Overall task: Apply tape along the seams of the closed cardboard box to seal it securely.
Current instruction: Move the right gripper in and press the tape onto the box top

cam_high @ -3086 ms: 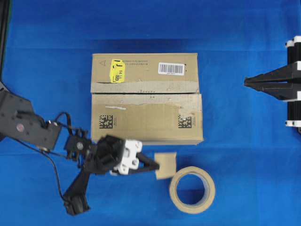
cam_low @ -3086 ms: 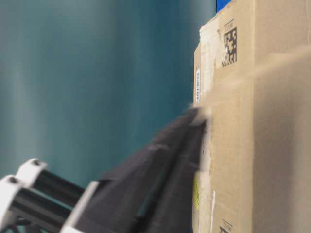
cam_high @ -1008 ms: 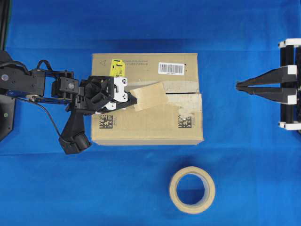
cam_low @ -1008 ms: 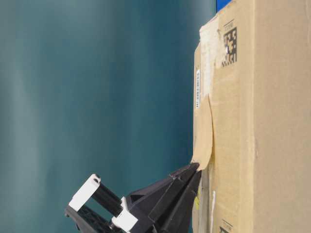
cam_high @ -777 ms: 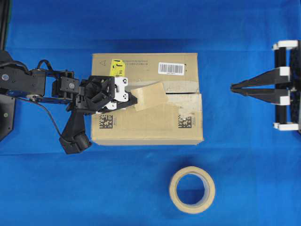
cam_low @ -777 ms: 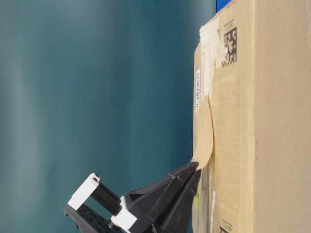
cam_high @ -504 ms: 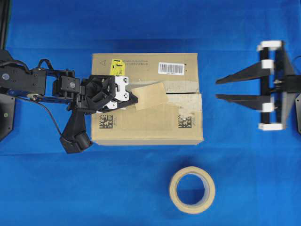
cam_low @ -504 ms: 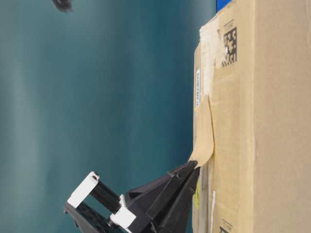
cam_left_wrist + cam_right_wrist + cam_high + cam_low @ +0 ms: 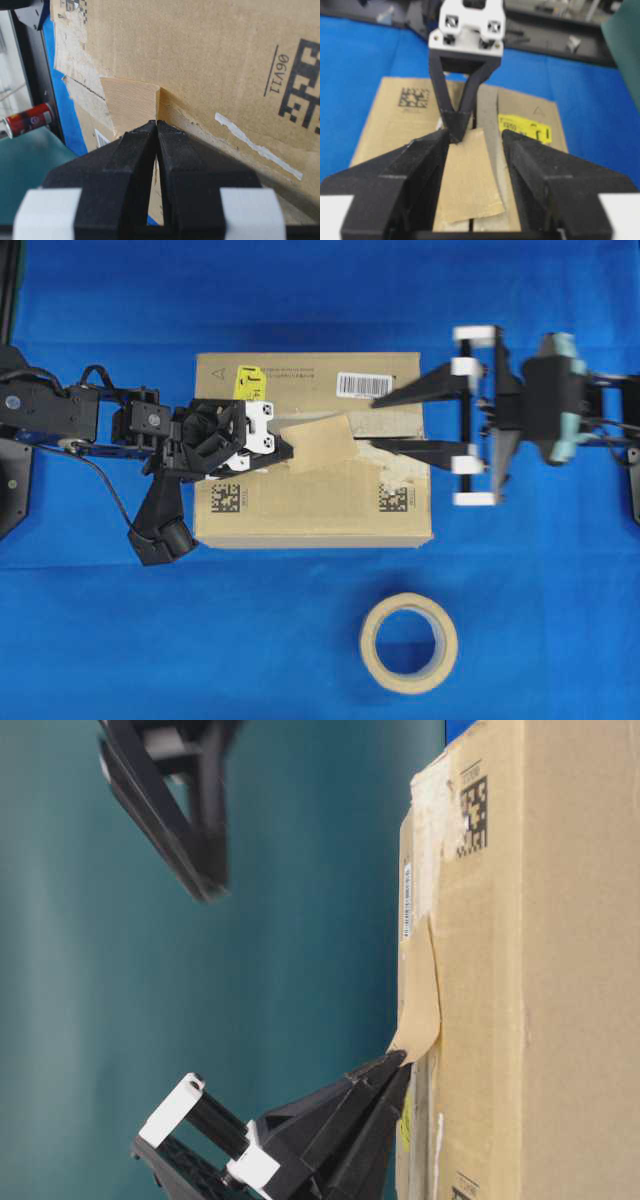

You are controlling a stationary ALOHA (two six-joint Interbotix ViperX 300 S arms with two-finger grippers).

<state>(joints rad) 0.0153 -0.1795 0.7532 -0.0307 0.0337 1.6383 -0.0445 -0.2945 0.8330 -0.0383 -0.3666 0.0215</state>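
Reaching in from the right edge of the blue table (image 9: 100, 640), the right gripper (image 9: 385, 422) now hangs over the right half of the cardboard box (image 9: 310, 505) in the overhead view, where half a second ago it stood well clear of the box with its jaws already parted; the jaws are now spread wide, one finger on each side of the seams (image 9: 385, 437). The left gripper (image 9: 285, 448) is now holding still: its jaws stay pinched on the left end of the tape (image 9: 320, 443), which lies slantwise across the slit near the middle of the box top, with the tape roll (image 9: 408, 643) untouched near the front edge of the table. In the table-level view the tape (image 9: 418, 1010) stands a little off the cardboard box (image 9: 540, 970) at the gripped end and hugs it at the other, and the right gripper's fingers (image 9: 165, 810) have newly come into sight, well apart from the box face. The left wrist view shows the closed tips clamping the tape (image 9: 131, 102) just above the cardboard. The right wrist view looks down between its parted jaws at the tape (image 9: 467, 180) and at the left gripper (image 9: 455, 131) holding the far end. In my judgement the second arm has arrived to press the free end onto the seam; nothing is stuck down firmly yet.
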